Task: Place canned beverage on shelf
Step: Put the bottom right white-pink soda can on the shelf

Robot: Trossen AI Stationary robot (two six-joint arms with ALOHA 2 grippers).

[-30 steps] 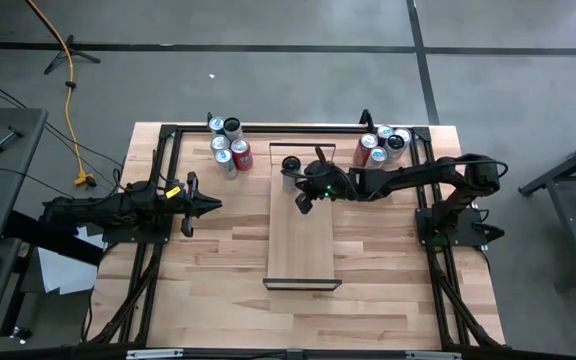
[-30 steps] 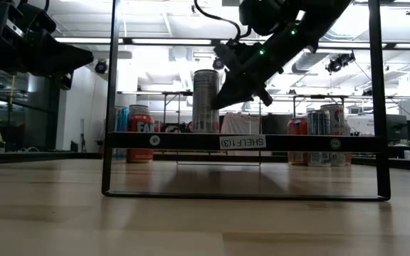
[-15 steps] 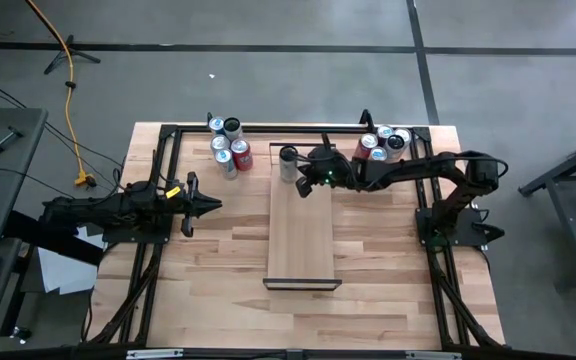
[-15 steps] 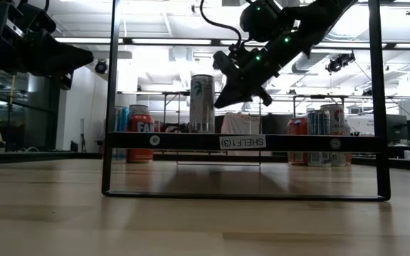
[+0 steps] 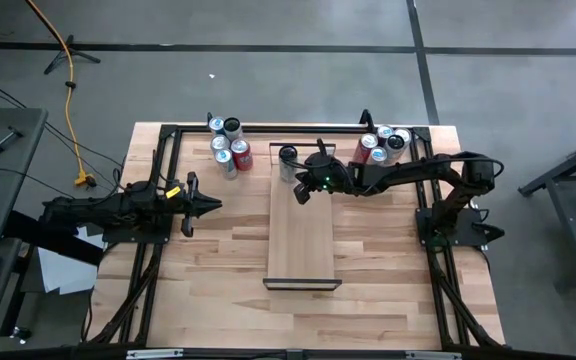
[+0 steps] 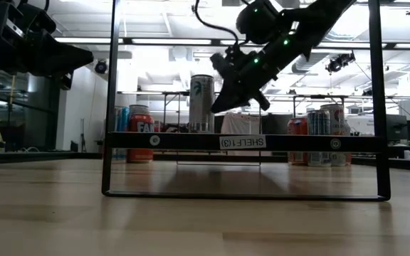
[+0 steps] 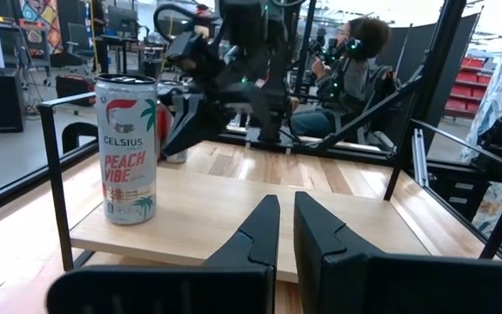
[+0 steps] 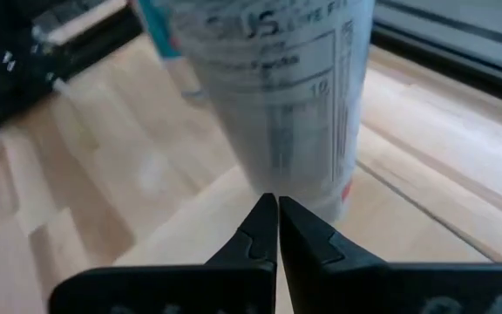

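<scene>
A tall white can stands upright on its base at the far end of the pale wooden shelf. It also shows in the low view, the left wrist view and the right wrist view. My right gripper is shut and slants down toward the can's lower part from its near right side. I see no touch. My left gripper is shut and empty, left of the shelf.
A group of cans stands at the table's far left and another group at the far right. A dark metal frame rims the table. A person sits beyond the table's right side.
The can has slid a little along the shelf toward the table's far edge and stays upright. My shut right gripper has gone the same way close behind it, then tipped slightly downward.
</scene>
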